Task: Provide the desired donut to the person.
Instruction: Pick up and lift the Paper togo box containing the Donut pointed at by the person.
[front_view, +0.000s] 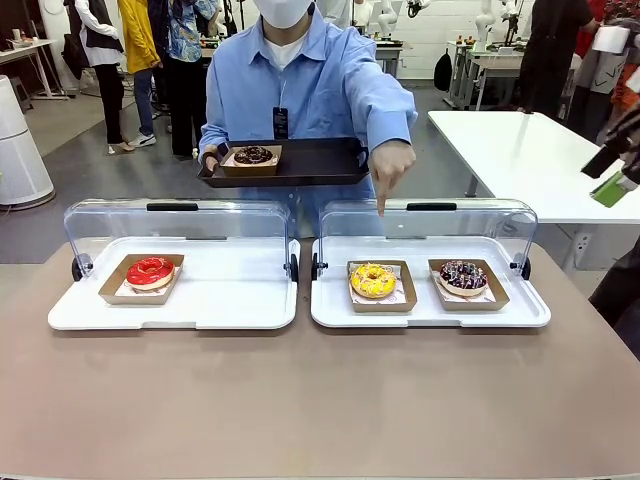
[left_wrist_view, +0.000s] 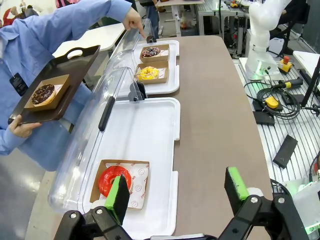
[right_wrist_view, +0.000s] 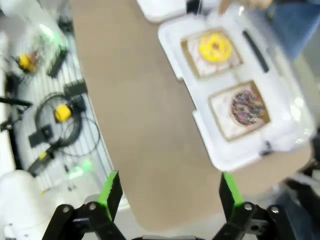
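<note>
The person (front_view: 300, 95) is pointing down at the yellow donut (front_view: 373, 280) sitting in the right white tray (front_view: 430, 315). The left end effector (left_wrist_view: 177, 186) and the right end effector (right_wrist_view: 169, 187) are gaping wide, holding nothing.

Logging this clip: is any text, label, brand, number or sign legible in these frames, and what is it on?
No text can be read in any view.
Dark badge worn by the person: any print is too small to read.
Paper liner under the red donut: faint red marks, too small to read.
</note>
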